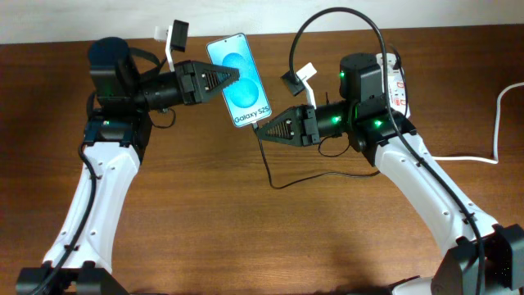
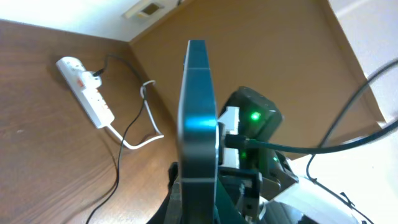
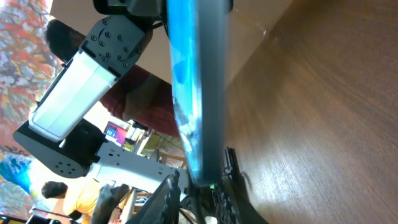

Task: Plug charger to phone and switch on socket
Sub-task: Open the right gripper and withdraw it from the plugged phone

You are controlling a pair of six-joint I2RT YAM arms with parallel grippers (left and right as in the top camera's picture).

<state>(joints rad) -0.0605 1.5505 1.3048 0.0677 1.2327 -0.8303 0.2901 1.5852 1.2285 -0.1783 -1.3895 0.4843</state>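
The plugging step is in hand. The phone [image 1: 239, 79] is found at about 11 o'clock from the table's centre, screen up, with its "Galaxy S25" short edge turned toward 5 o'clock. It is gripped on its long side by the left gripper [image 1: 219, 82], which reaches in from 9 o'clock with its jaws closed on the phone. In the left wrist view the phone is seen edge-on between them.

The right gripper [image 1: 264, 129] is placed at the phone's 5 o'clock end, just beside the lettered edge, with its jaws drawn narrow. The thin black charger [image 1: 280, 187] is seen leaving that gripper's tip, trailing toward 6 o'clock and curving back under the right arm. The plug end is therefore judged to be at the jaws, but whether it is pinched there or already seated cannot be told, as the tip is hidden in every view.

The socket [image 1: 400, 90] lies at 2 o'clock, partly covered by the right arm, and its white cord [image 1: 497, 131] runs off toward 3 o'clock. Its switch is judged not yet pressed — both grippers are occupied at the phone.

For the next move, the plug must be squared to the port and pushed along the phone's length toward 11 o'clock while the left grip resists. A skewed push could twist the phone in the jaws. The right gripper would then be freed for the switch.
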